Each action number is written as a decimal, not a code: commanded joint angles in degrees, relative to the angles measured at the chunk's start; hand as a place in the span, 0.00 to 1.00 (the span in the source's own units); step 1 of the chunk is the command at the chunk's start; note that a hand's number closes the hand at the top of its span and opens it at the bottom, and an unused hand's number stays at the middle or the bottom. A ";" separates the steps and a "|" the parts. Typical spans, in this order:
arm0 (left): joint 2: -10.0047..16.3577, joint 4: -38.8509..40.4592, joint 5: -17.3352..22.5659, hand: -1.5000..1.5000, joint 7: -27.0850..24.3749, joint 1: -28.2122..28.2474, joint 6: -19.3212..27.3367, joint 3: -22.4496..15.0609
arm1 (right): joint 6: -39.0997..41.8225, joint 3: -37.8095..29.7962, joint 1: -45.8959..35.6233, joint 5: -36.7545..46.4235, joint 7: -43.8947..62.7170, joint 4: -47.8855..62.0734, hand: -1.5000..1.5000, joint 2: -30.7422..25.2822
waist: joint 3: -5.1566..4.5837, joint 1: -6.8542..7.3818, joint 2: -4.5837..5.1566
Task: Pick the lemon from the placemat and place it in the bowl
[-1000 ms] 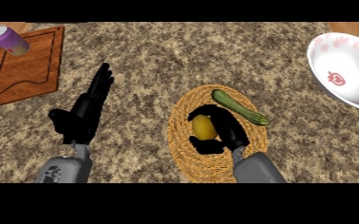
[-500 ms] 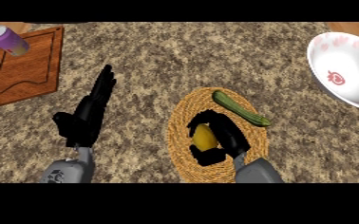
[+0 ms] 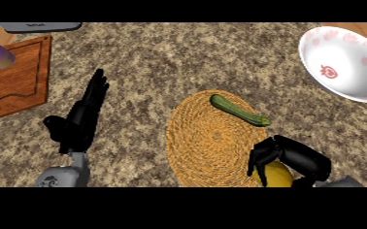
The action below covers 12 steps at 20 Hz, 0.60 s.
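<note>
The yellow lemon shows under my right hand, whose fingers are curled round it near the lower right rim of the round woven placemat. The top of the lemon is hidden by the fingers. The white bowl with red markings sits at the far right, well away from the hand. My left hand rests open at the left with its fingers pointing up, holding nothing.
A green cucumber lies across the upper right part of the placemat. A wooden cutting board sits at the far left with a purple object on its edge. A grey item lies at the top left.
My right hand has carried the lemon from the placemat's middle down and to the right, towards its lower right rim. The left hand has stayed still.
</note>
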 commanded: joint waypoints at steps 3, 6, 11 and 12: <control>-0.26 0.22 -0.03 0.50 -0.65 0.62 1.05 0.92 | 9.91 -11.64 1.99 -12.03 -21.05 -6.38 1.00 -16.40 | 0.03 -2.01 -0.17; 0.22 0.31 -0.01 0.50 -0.58 1.46 0.70 1.08 | 9.80 -17.89 4.12 -18.17 -25.83 -7.76 1.00 -22.45 | 0.06 -3.01 -0.30; 0.30 -0.07 0.54 0.50 -1.30 2.31 0.23 1.29 | 11.66 -29.00 7.42 -28.75 -29.23 -5.74 1.00 -33.48 | -0.07 -1.87 -0.02; 0.50 -0.55 -0.17 0.50 -0.49 1.79 -0.10 0.29 | 11.62 -30.60 8.25 -29.18 -30.86 -3.56 1.00 -34.92 | 0.06 -1.31 0.15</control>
